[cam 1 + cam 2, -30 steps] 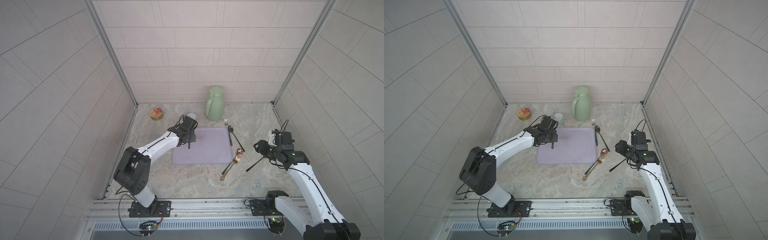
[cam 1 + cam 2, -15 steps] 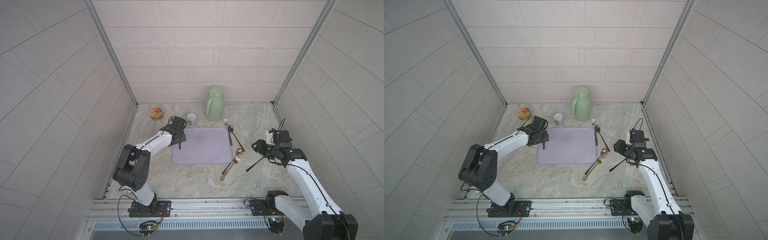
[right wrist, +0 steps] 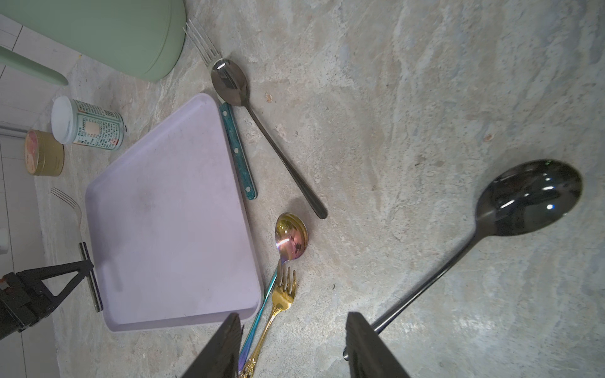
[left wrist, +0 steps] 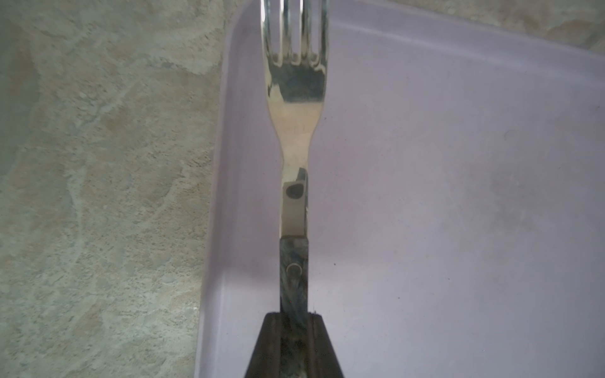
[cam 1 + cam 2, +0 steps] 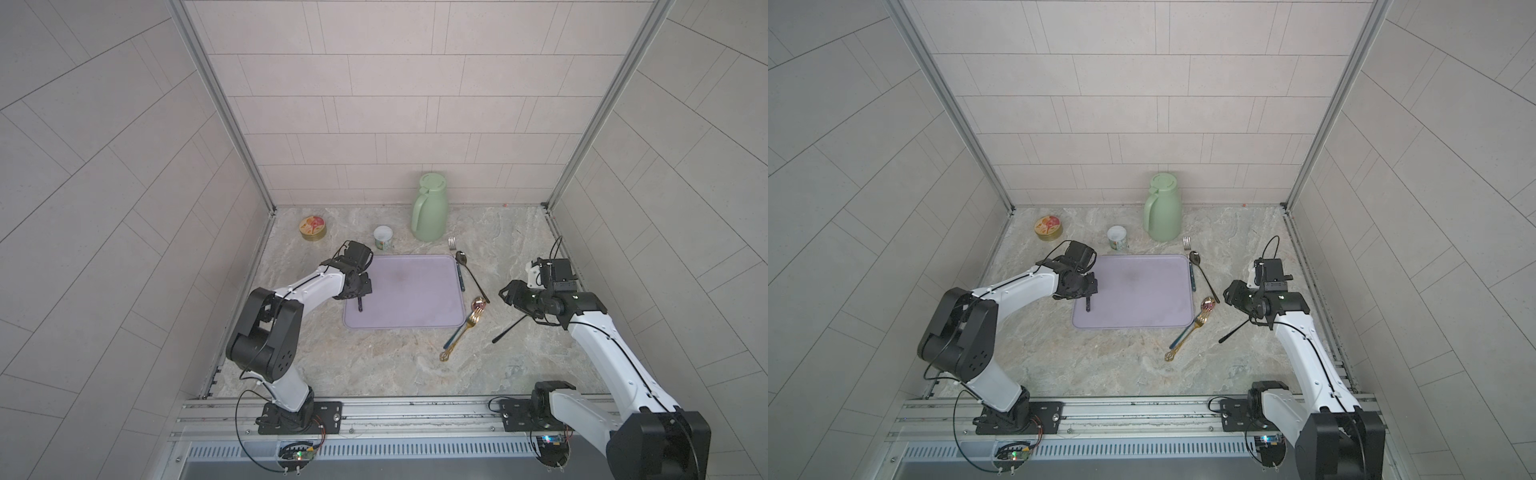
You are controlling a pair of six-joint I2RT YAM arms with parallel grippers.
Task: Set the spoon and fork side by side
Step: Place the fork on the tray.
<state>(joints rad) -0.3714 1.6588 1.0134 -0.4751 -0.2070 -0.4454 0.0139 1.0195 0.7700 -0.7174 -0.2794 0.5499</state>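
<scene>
The left tool is clamped on the fork by its dark marbled handle, and the handle's end sticks out past the fingers. The tines run off the picture's edge in the left wrist view. The fork runs along the left rim of the lilac tray, just inside it; whether it touches the tray cannot be told.

The right tool hangs with jaws apart and nothing between them. It is over the table, right of the tray. The black spoon lies on the table there, its handle partly hidden behind one finger. In both top views the right arm covers its bowl.

A gold fork and rainbow spoon crowd the tray's near right corner. Bare table spreads in front of the tray.
</scene>
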